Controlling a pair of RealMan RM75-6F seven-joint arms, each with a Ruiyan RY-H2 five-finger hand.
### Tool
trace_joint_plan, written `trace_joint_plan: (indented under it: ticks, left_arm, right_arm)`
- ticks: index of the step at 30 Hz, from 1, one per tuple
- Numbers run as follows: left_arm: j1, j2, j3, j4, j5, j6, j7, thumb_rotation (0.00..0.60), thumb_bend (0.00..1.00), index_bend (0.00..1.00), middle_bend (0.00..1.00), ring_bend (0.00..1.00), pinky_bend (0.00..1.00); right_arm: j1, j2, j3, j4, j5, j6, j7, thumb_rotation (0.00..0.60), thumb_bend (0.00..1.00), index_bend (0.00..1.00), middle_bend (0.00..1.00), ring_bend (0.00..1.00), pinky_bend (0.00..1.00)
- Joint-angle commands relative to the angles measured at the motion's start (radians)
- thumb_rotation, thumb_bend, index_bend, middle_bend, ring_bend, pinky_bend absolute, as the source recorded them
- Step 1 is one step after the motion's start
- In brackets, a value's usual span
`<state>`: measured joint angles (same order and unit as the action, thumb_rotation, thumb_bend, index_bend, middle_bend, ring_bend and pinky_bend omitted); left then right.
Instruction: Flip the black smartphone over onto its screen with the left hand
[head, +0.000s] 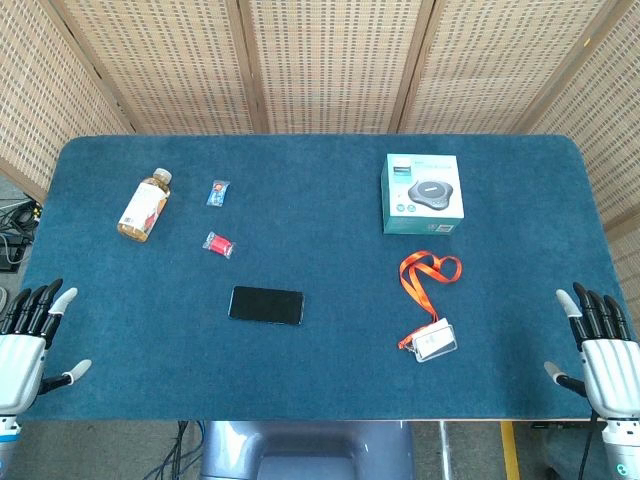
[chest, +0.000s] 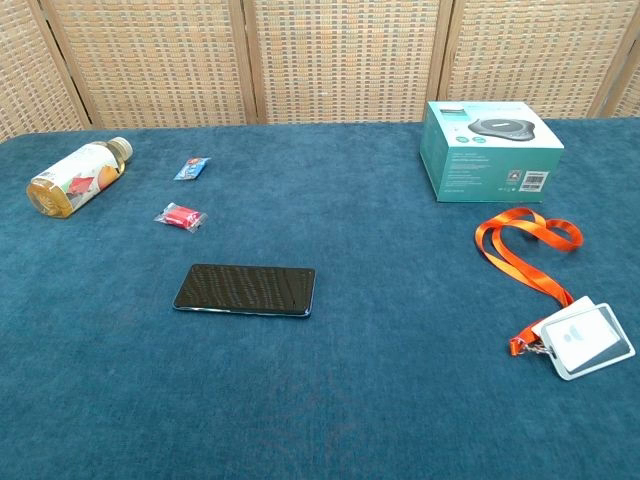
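Both my hands nearest: left hand (head: 25, 345) and right hand (head: 605, 350) spread, empty, at table (head: 330, 370) corners; black smartphone (head: 266, 305) flat between, untouched.

Black smartphone (chest: 245, 290) flat on blue table (chest: 330, 420), glossy dark face up, long axis running left-right, roughly center-left of the cloth. Nothing touching it.

Behind it to the left: small red packet (chest: 181, 217), and further back a small blue packet (chest: 190, 169), both well apart from the phone. Far left: juice bottle (chest: 78, 178) lying on its side, cap twd the back-right.

Right side: teal box (chest: 489, 150) w/ a round device printed on top, near the back edge. In front of it an orange lanyard (chest: 524, 250) looped on the cloth, clipped to a clear badge holder (chest: 584, 340) w/ white card.

Wicker screen (chest: 340, 60) along the back.
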<state>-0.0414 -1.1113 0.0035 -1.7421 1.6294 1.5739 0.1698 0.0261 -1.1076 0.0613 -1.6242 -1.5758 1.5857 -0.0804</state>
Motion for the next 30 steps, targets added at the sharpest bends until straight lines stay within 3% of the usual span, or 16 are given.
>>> trace_joint_plan:
  ticks: [1, 11, 18, 22, 24, 30]
  left_arm:
    - [0.000, 0.000, 0.001, 0.000, 0.000, -0.002, -0.001, 0.600, 0.00, 0.00, 0.00, 0.00, 0.00]
    - [-0.058, -0.035, -0.008, 0.002, -0.027, -0.112, 0.049, 0.600, 0.00, 0.00, 0.00, 0.00, 0.00]
    - [-0.247, -0.127, -0.077, -0.029, -0.058, -0.365, 0.122, 0.600, 0.00, 0.00, 0.00, 0.00, 0.00]
    - [-0.389, -0.193, -0.151, -0.041, -0.159, -0.559, 0.148, 0.600, 0.00, 0.02, 0.00, 0.00, 0.00]
    - [-0.474, -0.250, -0.202, -0.014, -0.234, -0.659, 0.150, 0.600, 0.00, 0.10, 0.00, 0.00, 0.00]
    - [-0.644, -0.404, -0.277, 0.110, -0.430, -0.813, 0.253, 0.600, 0.00, 0.18, 0.00, 0.00, 0.00]
  right_arm:
    - [0.000, 0.001, 0.000, 0.000, 0.001, 0.000, 0.002, 0.600, 0.00, 0.00, 0.00, 0.00, 0.00]
    - [0.001, 0.009, 0.002, -0.001, 0.012, -0.009, 0.020, 0.600, 0.00, 0.00, 0.00, 0.00, 0.00]
    - [0.011, 0.006, 0.016, 0.012, 0.047, -0.034, 0.032, 0.600, 0.00, 0.00, 0.00, 0.00, 0.00]
    - [0.014, 0.005, 0.024, 0.018, 0.069, -0.045, 0.033, 0.600, 0.00, 0.00, 0.00, 0.00, 0.00]
    - [0.016, 0.003, 0.029, 0.023, 0.084, -0.052, 0.037, 0.600, 0.00, 0.00, 0.00, 0.00, 0.00]
    - [0.019, -0.001, 0.038, 0.044, 0.117, -0.072, 0.045, 0.600, 0.00, 0.00, 0.00, 0.00, 0.00]
